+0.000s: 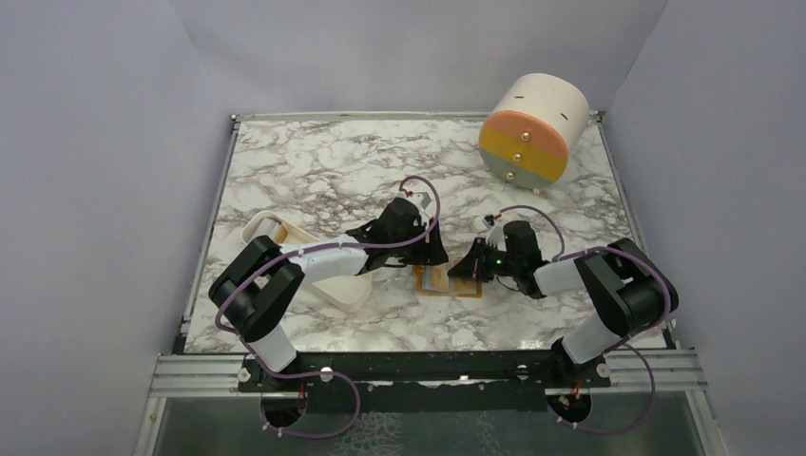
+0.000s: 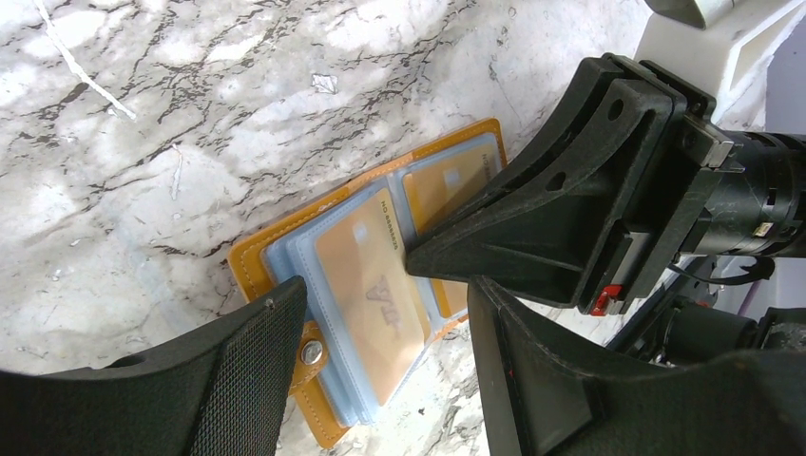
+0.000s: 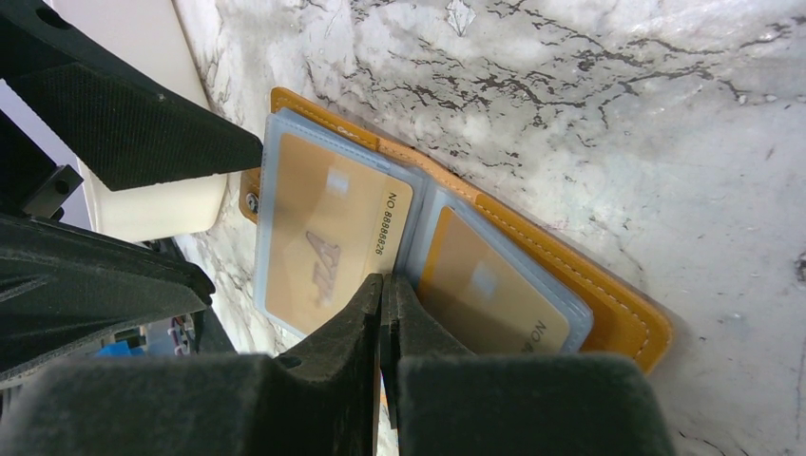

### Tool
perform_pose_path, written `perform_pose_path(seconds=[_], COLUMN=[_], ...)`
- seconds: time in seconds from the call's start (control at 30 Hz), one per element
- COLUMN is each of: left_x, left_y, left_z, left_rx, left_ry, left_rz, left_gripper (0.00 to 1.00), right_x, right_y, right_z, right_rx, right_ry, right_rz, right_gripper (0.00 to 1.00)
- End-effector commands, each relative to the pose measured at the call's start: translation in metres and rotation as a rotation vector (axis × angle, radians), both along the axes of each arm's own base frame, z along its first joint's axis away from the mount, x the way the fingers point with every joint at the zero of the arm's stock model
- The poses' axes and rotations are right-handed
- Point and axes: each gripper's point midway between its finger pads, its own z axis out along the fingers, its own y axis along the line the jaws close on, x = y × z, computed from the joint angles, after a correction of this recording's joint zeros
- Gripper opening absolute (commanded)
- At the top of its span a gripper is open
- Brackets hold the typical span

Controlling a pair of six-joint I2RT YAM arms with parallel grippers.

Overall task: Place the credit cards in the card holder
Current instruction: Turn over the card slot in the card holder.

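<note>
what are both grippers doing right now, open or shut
left gripper: open, fingers spread over the card holder.
right gripper: shut, tips at the golden card edge; nothing visible between them.

Soft, even light from overhead keeps the top view bright, and the white-and-grey marble tabletop (image 1: 314, 171) shows only faint shadows under the arms. In the wrist views pale printed chip marks sit on the golden-orange plastic cards (image 3: 314, 237) (small squares, mid-card). The black textured fingers (image 3: 238, 408) of the right gripper (image 3: 383, 294) blur near the lens.
</note>
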Motion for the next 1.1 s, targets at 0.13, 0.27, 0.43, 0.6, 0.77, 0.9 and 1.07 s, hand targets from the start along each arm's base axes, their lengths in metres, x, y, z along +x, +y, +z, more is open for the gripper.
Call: perform_pose_path(seconds=[0.13,0.27,0.43,0.6,0.77,0.9,1.07], left_x=[-0.005,-0.005,-0.011,-0.024,-0.034,-0.035,-0.033], left_y=[-0.010,-0.013,-0.022,-0.033,-0.049,-0.060,-0.063], left_z=[0.003,0.008,0.022,0.032,0.039,0.042,0.037], left_rx=[-0.055,-0.072,-0.129,-0.216,-0.239,-0.247,-0.233], left_ry=[0.013,0.014,0.019,0.054,0.055,0.054,0.046], left_rz=[-0.037,-0.044,-0.064,-0.083,-0.119,-0.139,-0.137], left_gripper=[0.65,0.65,0.65,0.65,0.65,0.65,0.65], right_x=[-0.022,-0.022,-0.018,-0.012,-0.007,-0.001,0.003], right_y=[-0.014,-0.014,-0.010,-0.003,0.004,-0.003,-0.013], right_z=[-0.030,-0.030,-0.028,-0.020,-0.014,-0.009,0.002], right_rx=[-0.094,-0.092,-0.079,-0.046,-0.015,-0.058,-0.098], right_ry=[0.099,0.099,0.096,0.071,0.052,0.027,-0.009], right_rz=[-0.016,-0.012,-0.003,0.012,0.030,-0.010,-0.060], right_gripper=[0.05,0.05,0.05,0.05,0.09,0.14,0.19])
